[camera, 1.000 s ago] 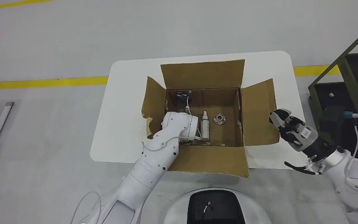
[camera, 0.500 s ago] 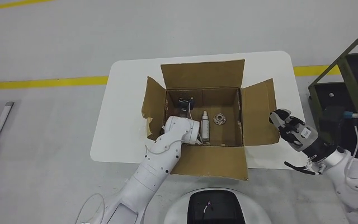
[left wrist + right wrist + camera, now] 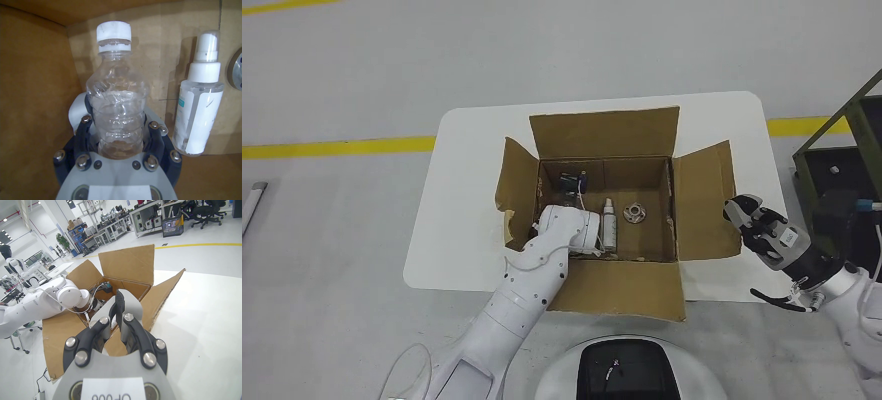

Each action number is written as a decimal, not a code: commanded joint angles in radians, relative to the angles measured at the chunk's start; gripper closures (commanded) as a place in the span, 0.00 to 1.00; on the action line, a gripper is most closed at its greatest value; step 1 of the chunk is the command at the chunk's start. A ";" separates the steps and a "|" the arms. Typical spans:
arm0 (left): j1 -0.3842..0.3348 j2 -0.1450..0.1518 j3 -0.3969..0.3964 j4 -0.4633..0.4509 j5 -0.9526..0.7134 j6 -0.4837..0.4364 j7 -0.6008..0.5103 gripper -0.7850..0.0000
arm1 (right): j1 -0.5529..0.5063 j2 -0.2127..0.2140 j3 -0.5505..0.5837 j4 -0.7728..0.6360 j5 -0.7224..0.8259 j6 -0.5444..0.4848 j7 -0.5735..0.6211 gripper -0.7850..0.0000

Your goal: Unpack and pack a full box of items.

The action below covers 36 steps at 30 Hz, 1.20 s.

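Note:
An open cardboard box [image 3: 607, 130] stands in the middle of the white table [image 3: 472, 190]. My left arm is down in the box's left half, and my left gripper [image 3: 116, 115] is closing on a clear plastic bottle [image 3: 117, 98] with a white cap. Next to it a spray bottle [image 3: 198, 111] [image 3: 608, 224] lies on the box floor. A round metal part [image 3: 634, 212] lies to its right. My right gripper [image 3: 119, 302] [image 3: 747, 218] is shut with nothing in it, above the table just right of the box's right flap [image 3: 704, 200].
The box's four flaps are folded outward; the front flap [image 3: 627, 288] overhangs the table's near edge. The small dark device [image 3: 570, 183] at the box's back left is my left wrist camera. A dark green frame [image 3: 842, 150] stands off the table to the right.
My left arm has come down a little, and its gripper is closing on the bottle. The right arm has not moved.

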<state>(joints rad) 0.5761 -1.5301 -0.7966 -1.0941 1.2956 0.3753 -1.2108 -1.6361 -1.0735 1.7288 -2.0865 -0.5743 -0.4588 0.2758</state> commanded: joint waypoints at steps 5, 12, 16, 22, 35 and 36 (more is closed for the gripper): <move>0.007 0.001 -0.042 -0.051 -0.002 -0.001 0.011 1.00 | 0.000 0.000 0.000 0.000 0.000 0.000 0.000 1.00; -0.004 0.007 -0.126 -0.200 -0.022 -0.004 -0.001 1.00 | 0.000 0.000 0.000 0.000 0.000 0.000 0.000 1.00; -0.019 0.011 -0.167 -0.270 0.008 0.004 -0.004 1.00 | 0.006 -0.001 -0.011 0.000 0.008 0.008 -0.007 1.00; -0.040 0.013 -0.218 -0.351 0.015 -0.009 -0.014 1.00 | 0.033 -0.003 -0.032 0.007 0.006 0.026 -0.003 1.00; -0.057 0.014 -0.290 -0.478 -0.078 -0.130 -0.038 1.00 | 0.001 0.001 0.101 -0.013 0.193 0.151 0.107 0.00; -0.056 0.014 -0.291 -0.483 -0.084 -0.138 -0.039 1.00 | -0.006 0.002 0.117 -0.014 0.201 0.161 0.127 0.00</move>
<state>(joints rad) 0.5191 -1.5159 -1.0859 -1.5719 1.2176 0.2434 -1.2491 -1.6361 -1.0725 1.8292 -2.1002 -0.3819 -0.3071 0.3820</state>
